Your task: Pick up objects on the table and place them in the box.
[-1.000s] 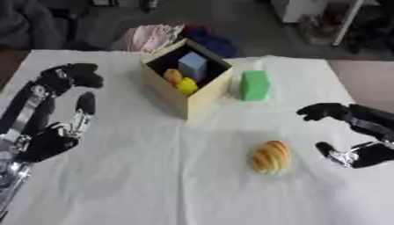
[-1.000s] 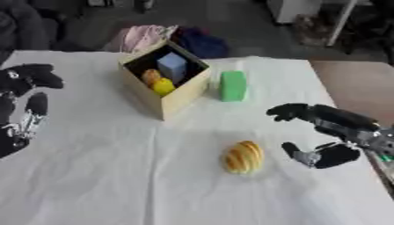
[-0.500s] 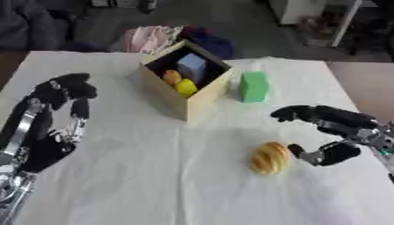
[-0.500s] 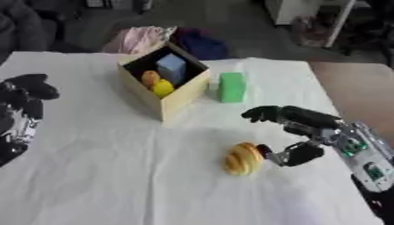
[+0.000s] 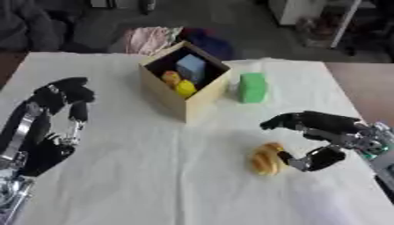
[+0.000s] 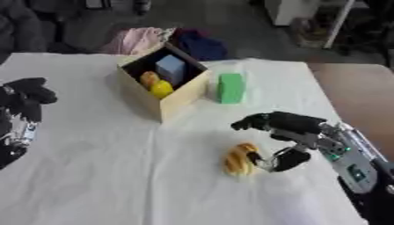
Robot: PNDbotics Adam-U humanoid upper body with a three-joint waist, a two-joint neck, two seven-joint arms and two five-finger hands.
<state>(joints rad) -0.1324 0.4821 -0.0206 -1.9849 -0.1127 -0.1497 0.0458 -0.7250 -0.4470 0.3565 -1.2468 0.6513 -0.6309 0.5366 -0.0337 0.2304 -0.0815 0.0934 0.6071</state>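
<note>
White-clothed table [image 5: 154, 176] carrying open tan cardboard box [image 5: 202, 102] without legible writing, green block [image 5: 252, 87] just beside, left hand [image 5: 54, 127] idle, fingers relaxed; right-eye view: right hand [image 6: 289, 140] spread beside ribbed yellow-brown bread roll [image 6: 239, 159], thumb touching, not closed.

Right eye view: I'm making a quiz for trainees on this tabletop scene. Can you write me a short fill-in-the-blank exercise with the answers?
1. The green block stands outside the box, on the robot's ____ side of it.
2. The hand reaching for the bread roll is the robot's ____ hand.
3. The blue block lies ____ the box.
4. The left hand holds ____.

Answers: right; right; inside; nothing
</note>
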